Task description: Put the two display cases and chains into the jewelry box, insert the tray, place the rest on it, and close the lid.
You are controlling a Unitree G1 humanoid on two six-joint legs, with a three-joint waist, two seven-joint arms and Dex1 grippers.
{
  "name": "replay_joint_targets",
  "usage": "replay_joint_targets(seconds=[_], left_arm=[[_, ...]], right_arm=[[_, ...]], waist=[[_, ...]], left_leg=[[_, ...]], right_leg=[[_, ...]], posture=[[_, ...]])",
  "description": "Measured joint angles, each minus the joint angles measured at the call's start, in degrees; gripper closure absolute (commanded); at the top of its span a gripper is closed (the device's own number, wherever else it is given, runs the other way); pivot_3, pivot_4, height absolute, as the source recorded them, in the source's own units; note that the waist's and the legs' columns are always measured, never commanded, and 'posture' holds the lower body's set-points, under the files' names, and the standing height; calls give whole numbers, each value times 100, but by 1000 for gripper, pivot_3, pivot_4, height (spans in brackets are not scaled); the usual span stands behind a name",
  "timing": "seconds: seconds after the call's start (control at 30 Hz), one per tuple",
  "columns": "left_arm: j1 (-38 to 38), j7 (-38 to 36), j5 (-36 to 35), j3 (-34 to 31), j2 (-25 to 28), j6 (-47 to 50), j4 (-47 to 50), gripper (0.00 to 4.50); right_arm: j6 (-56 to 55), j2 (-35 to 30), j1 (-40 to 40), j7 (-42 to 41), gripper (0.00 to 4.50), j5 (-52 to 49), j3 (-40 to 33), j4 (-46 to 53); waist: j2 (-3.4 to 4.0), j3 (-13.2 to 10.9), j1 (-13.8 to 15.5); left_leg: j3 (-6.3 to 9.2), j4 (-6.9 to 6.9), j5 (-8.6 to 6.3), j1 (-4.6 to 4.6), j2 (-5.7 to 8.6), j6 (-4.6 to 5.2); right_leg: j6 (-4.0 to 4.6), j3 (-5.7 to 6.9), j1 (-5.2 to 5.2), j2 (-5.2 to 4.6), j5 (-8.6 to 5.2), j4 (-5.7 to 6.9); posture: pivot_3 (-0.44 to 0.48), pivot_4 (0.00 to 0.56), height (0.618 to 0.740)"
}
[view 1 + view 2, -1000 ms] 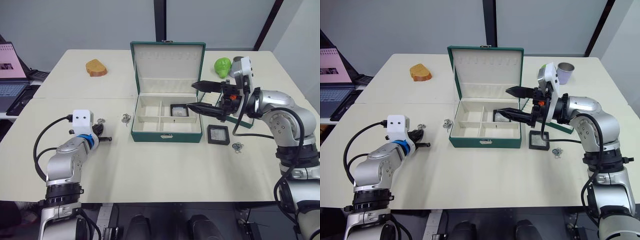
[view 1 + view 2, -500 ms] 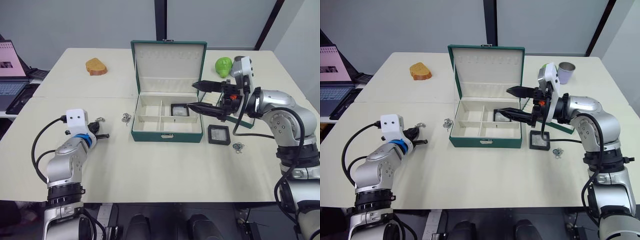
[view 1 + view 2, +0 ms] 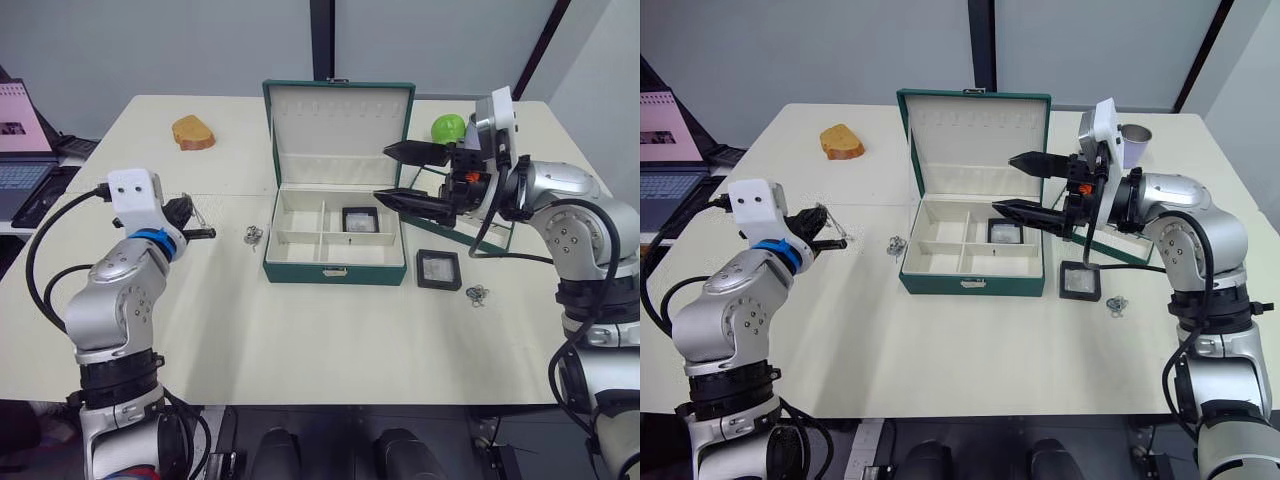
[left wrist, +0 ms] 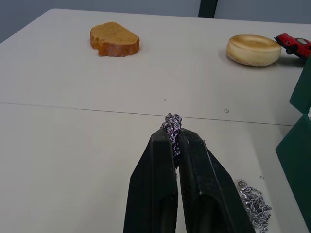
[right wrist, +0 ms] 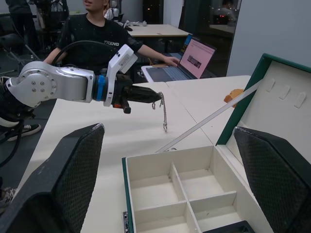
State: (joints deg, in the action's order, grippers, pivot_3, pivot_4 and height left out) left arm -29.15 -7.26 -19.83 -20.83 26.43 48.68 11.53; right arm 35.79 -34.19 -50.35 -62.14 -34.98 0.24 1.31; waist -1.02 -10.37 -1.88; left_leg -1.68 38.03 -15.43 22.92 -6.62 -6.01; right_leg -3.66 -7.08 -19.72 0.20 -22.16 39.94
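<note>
The dark green jewelry box (image 3: 333,268) stands open at the table's middle, its lid (image 3: 338,128) upright. One display case (image 3: 360,219) lies in its back right compartment; the other (image 3: 438,269) lies on the table to the box's right. My left gripper (image 3: 200,228) is raised left of the box, shut on a silver chain (image 4: 171,122) that dangles from it. A second chain (image 3: 252,236) lies by the box's left wall, a third (image 3: 477,293) near the outer case. My right gripper (image 3: 381,172) hovers open over the box's right side. The tray (image 3: 478,238) lies under my right arm.
A bread slice (image 3: 192,134) lies at the back left, a green object (image 3: 447,127) and a cup (image 3: 1130,144) at the back right. A bun (image 4: 253,49) and a red toy car (image 4: 293,44) sit behind the box. A laptop (image 3: 20,150) stands off the left edge; a person (image 5: 99,34) sits beyond it.
My left arm has lifted up off the table with the chain in its grip. My right gripper has risen a little above the box, still open.
</note>
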Motion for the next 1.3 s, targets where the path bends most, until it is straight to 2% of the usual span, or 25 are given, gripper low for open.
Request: replay_joint_targets(seconds=[0.2, 0.67, 1.17, 1.3], left_arm=[[-359, -227, -173, 158, 213, 256, 401, 4489], [-1814, -741, -780, 680, 412, 848, 672, 4489], [-1846, -1115, -483, 1497, 78, 149, -151, 4489], [-1415, -1245, -318, 1679, -46, -200, -404, 4489]], right_arm=[[0, -88, -163, -58, 0, -21, -73, -22], [42, -364, -517, -151, 0, 4, -187, -213], [111, -729, -376, -22, 0, 42, -364, -124], [139, -802, -164, 17, 0, 43, -368, -18]], waist=[[-1, -1, 0], [-4, -4, 1], [-6, -6, 1], [-6, -5, -4]], left_leg=[[0, -1, 0, 0, 0, 0], [-1, -1, 0, 2, 2, 0], [-5, 1, 0, 4, 2, 0], [-7, 2, 0, 2, 2, 0]], right_leg=[[0, -1, 0, 0, 0, -1], [0, -1, 0, 0, 0, -7], [0, -5, -3, 1, 0, -10], [0, -7, -4, 1, 0, -10]], posture=[[0, 150, 740], [0, 150, 740], [0, 150, 740], [0, 150, 740]])
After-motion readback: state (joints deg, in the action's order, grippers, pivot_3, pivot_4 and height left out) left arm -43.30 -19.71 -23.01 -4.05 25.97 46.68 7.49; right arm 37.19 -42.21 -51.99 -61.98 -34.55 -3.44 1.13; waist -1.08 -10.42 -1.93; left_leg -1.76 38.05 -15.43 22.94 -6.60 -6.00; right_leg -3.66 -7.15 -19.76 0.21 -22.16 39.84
